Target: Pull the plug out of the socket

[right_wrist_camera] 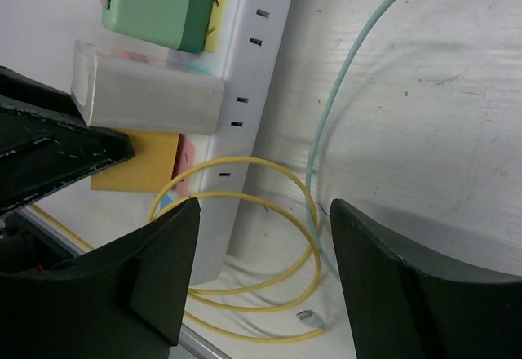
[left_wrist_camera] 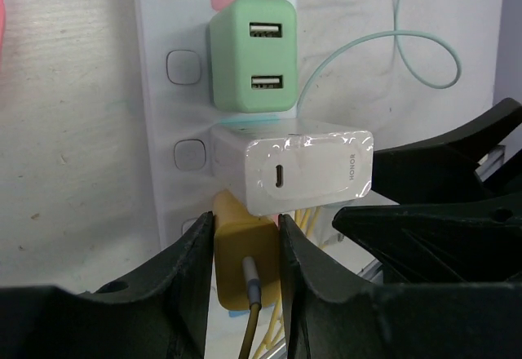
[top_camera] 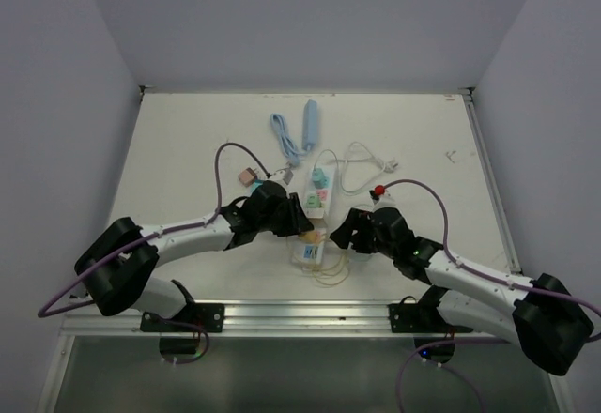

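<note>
Fingers point(left_wrist_camera: 192, 273) on the left pinch the yellow plug point(left_wrist_camera: 235, 241) in the socket point(left_wrist_camera: 153, 114); right fingers point(right_wrist_camera: 155, 277) stand spread.

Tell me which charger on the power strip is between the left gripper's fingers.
The yellow charger; the fingertips flank it, while the white charger and green charger sit farther along the power strip.

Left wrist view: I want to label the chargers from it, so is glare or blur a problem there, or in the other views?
Left wrist: glare streaks on the film-wrapped white HONOR charger, lettering legible; right wrist: sharp table, soft shadow beneath the right gripper; top external: even light, power strip small, partly behind the arms.
</note>
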`<state>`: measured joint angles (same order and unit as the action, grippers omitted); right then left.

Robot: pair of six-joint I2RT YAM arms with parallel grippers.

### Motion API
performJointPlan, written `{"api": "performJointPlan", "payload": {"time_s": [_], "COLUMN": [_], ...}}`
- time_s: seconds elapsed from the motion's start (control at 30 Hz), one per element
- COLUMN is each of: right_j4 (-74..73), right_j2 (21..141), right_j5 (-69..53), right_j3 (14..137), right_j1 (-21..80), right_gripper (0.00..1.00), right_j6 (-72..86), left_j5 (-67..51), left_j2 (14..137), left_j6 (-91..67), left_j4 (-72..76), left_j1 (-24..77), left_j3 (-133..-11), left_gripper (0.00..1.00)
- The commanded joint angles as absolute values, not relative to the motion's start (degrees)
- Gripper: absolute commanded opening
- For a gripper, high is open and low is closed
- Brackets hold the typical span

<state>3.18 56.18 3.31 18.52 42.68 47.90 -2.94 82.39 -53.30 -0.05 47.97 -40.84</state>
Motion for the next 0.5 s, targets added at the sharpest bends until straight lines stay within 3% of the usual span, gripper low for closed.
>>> {"api": "performJointPlan", "payload": {"time_s": [0.0,0.27,0.47], "right_j4": [9.7,7.8,4.7], "right_j2": [57.9,60.9,64.6], "right_j5": [0.3,-0.2,3.7], "right_j3": [20.3,25.0,27.9], "right_j1": [42.6,42.8,42.8], "right_gripper": [0.68,0.68,0.61], "right_j6": [48.9,50.5,51.2], "left_j5": [-9.5,-15.7,-17.4], "left_j2": [80.2,81.7,85.5], "left_j6": [-54.7,-58.2,-58.4], "left_j4": [10.9,27.3,32.3], "left_j1": [44.9,41.3,41.0], "left_j3": [-36.0,-30.0,-30.8], "left_gripper": [0.00,0.00,0.00]}}
